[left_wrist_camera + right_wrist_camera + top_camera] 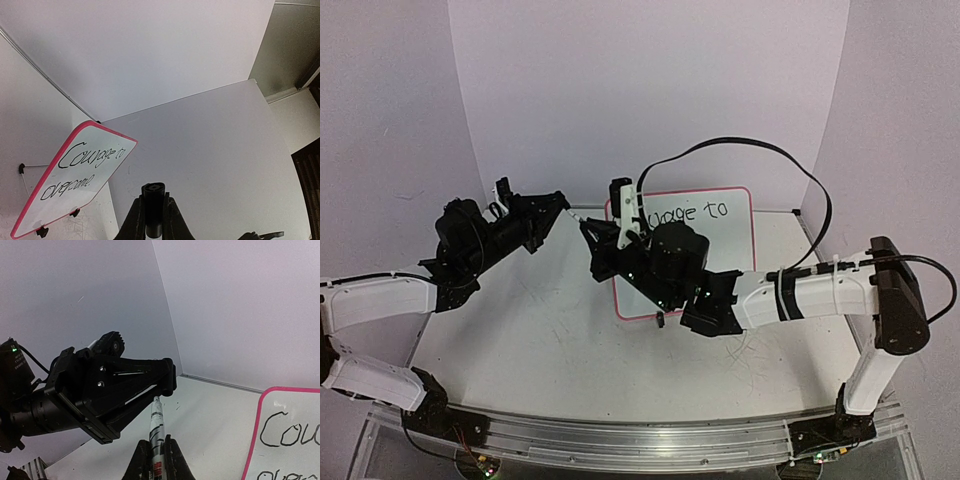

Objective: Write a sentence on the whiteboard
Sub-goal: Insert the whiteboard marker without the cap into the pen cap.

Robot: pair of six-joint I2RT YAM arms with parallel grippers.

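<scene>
Left wrist view: finished whiteboard (75,180) on the table (520,320), partly under the right arm.
Left gripper (152,205) pinches a black cap (152,190); right gripper (156,457) is clamped on a marker (156,422), tip pointing at the cap. The board looks light, thin and stiff, with a slippery glossy face and ink that would smear. It is best taken by the red-pink frame (48,175), clear of the writing.

The left arm (380,300) extended from left of the whiteboard (720,240), the left gripper (560,203) pinching a black cap (152,200). The right arm (810,295) lay folded over the whiteboard, the right gripper (590,232) just past its left edge, closed on a marker (156,427) and facing the left gripper.
</scene>
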